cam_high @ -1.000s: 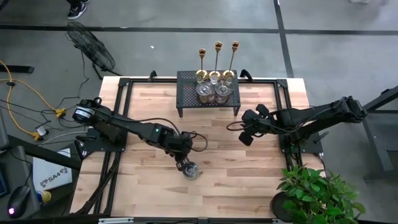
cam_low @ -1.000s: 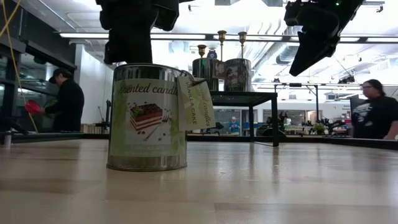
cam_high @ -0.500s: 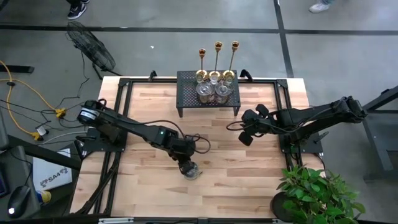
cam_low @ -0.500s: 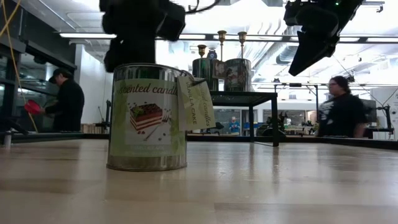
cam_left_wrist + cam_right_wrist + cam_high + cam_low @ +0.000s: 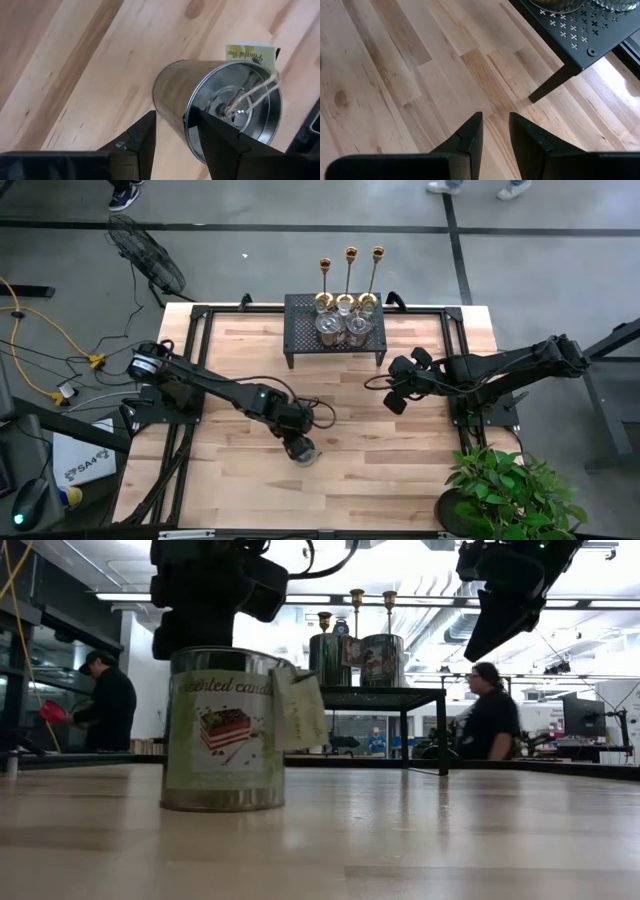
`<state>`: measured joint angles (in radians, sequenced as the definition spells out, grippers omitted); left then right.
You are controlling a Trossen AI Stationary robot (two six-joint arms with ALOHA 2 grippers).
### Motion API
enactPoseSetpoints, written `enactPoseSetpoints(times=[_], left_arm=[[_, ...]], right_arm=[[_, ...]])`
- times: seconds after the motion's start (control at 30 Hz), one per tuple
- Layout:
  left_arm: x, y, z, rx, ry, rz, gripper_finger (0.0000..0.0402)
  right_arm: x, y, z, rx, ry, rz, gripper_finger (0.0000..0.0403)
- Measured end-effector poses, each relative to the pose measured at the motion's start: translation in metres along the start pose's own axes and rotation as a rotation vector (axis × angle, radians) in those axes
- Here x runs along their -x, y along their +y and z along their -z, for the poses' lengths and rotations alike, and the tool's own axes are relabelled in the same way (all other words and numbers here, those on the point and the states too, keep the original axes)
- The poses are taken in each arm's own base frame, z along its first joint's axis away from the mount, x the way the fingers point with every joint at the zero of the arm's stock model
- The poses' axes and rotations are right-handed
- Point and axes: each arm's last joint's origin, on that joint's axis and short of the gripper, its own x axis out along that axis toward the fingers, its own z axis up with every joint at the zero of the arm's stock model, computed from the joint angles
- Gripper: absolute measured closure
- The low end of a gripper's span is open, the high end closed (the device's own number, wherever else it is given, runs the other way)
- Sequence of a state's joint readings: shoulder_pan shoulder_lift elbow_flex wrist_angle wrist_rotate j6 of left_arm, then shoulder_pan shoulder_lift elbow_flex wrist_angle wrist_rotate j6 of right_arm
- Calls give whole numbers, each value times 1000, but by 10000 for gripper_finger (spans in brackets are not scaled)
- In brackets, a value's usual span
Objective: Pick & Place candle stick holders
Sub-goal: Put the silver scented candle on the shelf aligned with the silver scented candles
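Three tall gold candle stick holders (image 5: 351, 275) stand on their round bases at the far edge of the black mesh stand (image 5: 300, 330), with two silver candle tins (image 5: 340, 325) in front of them. They also show in the low view (image 5: 357, 600). A silver candle tin (image 5: 304, 450) with a paper tag (image 5: 250, 52) stands on its base on the table near the front middle (image 5: 220, 730). My left gripper (image 5: 297, 442) is above it, partly open. My right gripper (image 5: 395, 392) hangs above the table's right half, narrowly open and empty (image 5: 495, 120). My left gripper has the tin's thin wall at its open rim (image 5: 186, 120) between its two fingers, one finger (image 5: 210, 140) inside the tin and one (image 5: 145, 135) outside. The fingers come from above, pointing down. The tin stands upright with its base on the table.
The mesh stand's leg (image 5: 555, 80) and top (image 5: 580, 40) are just beyond my right gripper. A potted plant (image 5: 510, 490) overhangs the table's near right corner. People (image 5: 490, 720) move in the room behind the table. Bare wood lies between the tin and the stand.
My left gripper has moved only a little. The tin has slid with it along the table, still upright. A person in the room behind has walked leftward.
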<state>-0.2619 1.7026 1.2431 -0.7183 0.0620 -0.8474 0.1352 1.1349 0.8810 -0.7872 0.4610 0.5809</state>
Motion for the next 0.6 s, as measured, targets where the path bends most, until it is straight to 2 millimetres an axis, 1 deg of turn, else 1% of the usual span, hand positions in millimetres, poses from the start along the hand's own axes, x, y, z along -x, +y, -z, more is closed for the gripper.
enactPoseSetpoints(times=[0.27, 0.6], left_arm=[[1, 5, 3, 23, 5, -66, 266], [3, 26, -3, 105, 52, -180, 266]], right_arm=[[0, 0, 0, -1, 0, -1, 316], [0, 1, 0, 1, 9, -16, 316]])
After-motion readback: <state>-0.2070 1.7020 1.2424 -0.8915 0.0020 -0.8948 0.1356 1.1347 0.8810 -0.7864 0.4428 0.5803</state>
